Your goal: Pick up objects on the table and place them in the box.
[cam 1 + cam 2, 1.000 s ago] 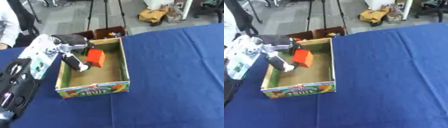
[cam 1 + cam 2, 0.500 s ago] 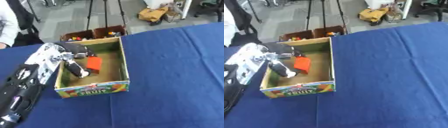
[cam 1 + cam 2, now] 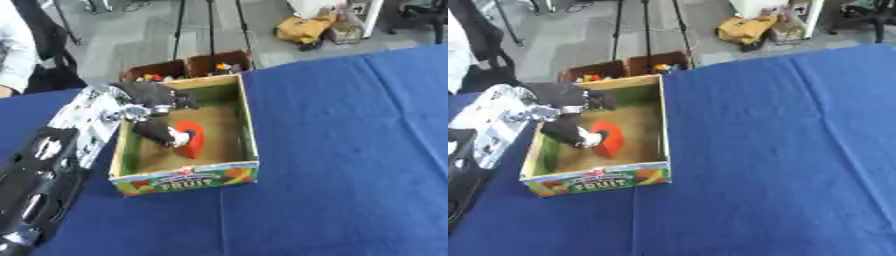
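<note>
A red block (image 3: pixel 193 139) lies on the floor of the cardboard fruit box (image 3: pixel 248 131), tilted, near the middle. My left hand (image 3: pixel 149 95) reaches into the box from the left. Its fingers stretch out above the block with a gap between them and it. The thumb (image 3: pixel 164 134) lies beside the block's left face, its pale tip touching it. My left hand looks open, with nothing held. The silver and black left arm (image 3: pixel 61 150) runs down the left side. My right hand shows in neither view.
The box stands on a blue cloth table (image 3: pixel 350 150). Behind the table's far edge sit two small brown crates (image 3: pixel 188 66) with small objects in them. A person's sleeve (image 3: pixel 13 55) shows at the far left, and bags (image 3: pixel 306 27) lie on the floor beyond.
The red block was held between fingers and thumb high in the box; it has come down onto the box floor, and the fingers have spread away from it.
</note>
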